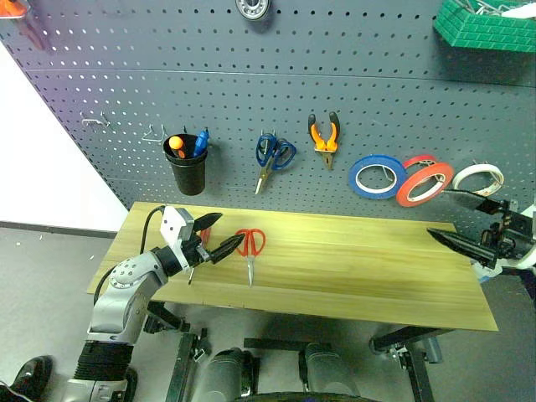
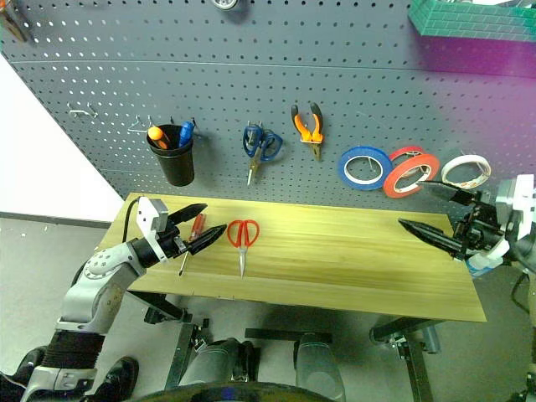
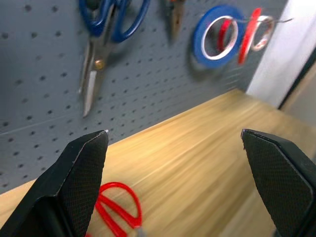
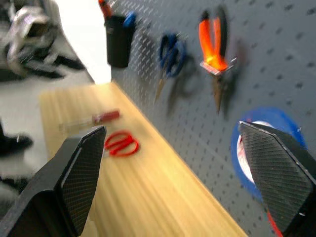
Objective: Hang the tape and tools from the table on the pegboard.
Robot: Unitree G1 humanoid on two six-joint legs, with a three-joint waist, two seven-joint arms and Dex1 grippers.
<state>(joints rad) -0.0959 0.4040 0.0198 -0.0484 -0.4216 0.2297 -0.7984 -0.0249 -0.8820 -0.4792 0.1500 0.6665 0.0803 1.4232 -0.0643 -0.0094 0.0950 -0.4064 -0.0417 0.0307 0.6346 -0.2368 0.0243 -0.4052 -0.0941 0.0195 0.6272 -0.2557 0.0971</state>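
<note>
Red-handled scissors [image 1: 249,244] lie flat on the left part of the wooden table [image 1: 360,268]. Just left of them lies the screwdriver [image 2: 194,230], partly under my left gripper [image 1: 216,236], which hovers open over it with nothing between its fingers. On the pegboard [image 1: 377,100] hang the orange-and-black pliers [image 1: 325,151] and the red-orange tape [image 1: 408,199], to the right of a blue roll [image 1: 355,180]. My right gripper [image 1: 444,219] is open and empty, off the table's right end, below and to the right of the tape.
Also on the pegboard are a black cup [image 1: 186,172] with pens, blue scissors [image 1: 266,167], a white roll [image 1: 496,174] and bare hooks [image 1: 96,121] at the left. A green bin [image 1: 481,25] sits at the top right.
</note>
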